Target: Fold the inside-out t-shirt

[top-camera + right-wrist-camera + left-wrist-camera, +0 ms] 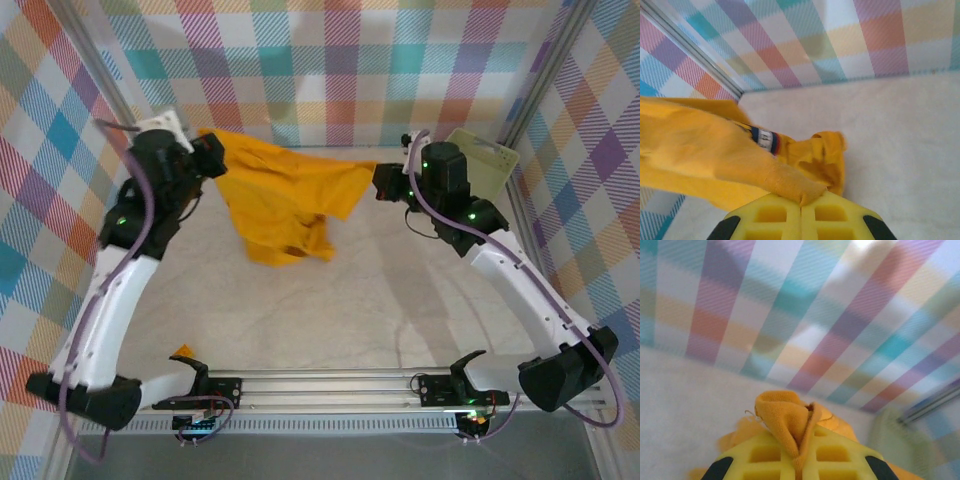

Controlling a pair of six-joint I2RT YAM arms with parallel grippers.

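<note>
My left jaws, at about ten o'clock over the tabletop (pixel 330 320), and my right jaws, at about one o'clock, are each clamped on an edge of the inside-out t-shirt (pixel 290 200). The mustard-orange cloth stretches between them toward twelve o'clock, and its lower part droops in a bunch that seems to rest on the tabletop. At my left wrist a fold of cloth pokes up between the closed yellow pads (pixel 840 467). At my right wrist a small striped label (pixel 765 140) shows. A pale green basket (pixel 485 160) stands at two o'clock.
</note>
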